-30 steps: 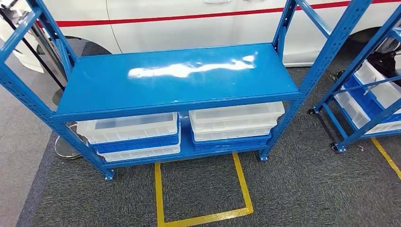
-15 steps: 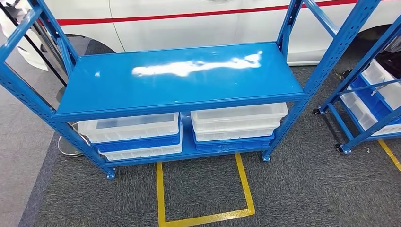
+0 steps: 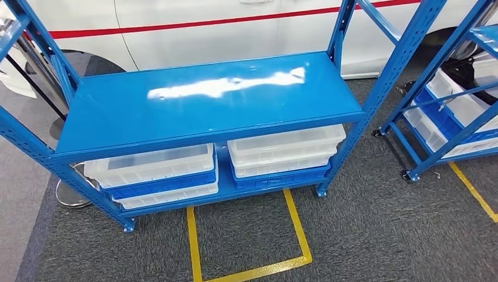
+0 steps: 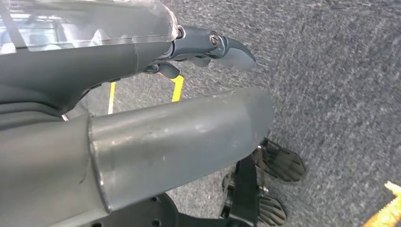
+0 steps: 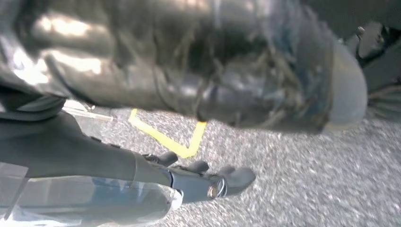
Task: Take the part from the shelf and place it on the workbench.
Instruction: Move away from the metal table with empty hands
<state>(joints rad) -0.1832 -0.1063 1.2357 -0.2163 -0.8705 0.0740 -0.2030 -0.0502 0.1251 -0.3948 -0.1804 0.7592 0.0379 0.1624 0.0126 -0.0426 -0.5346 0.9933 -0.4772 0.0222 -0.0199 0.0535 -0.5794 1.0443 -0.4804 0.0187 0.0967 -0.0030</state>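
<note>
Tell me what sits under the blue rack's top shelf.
Under the top shelf sit two stacks of white and blue bins: one on the left, one on the right. The shelf hides their rear parts, and their contents cannot be made out.

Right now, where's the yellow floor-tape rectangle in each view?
Head view: yellow floor-tape rectangle low at centre, in front of the blue metal rack.
Left wrist view: two strips beyond the left hand.
Right wrist view: one corner beyond the right hand.
Shared landmark: the grey speckled carpet under the tape.
</note>
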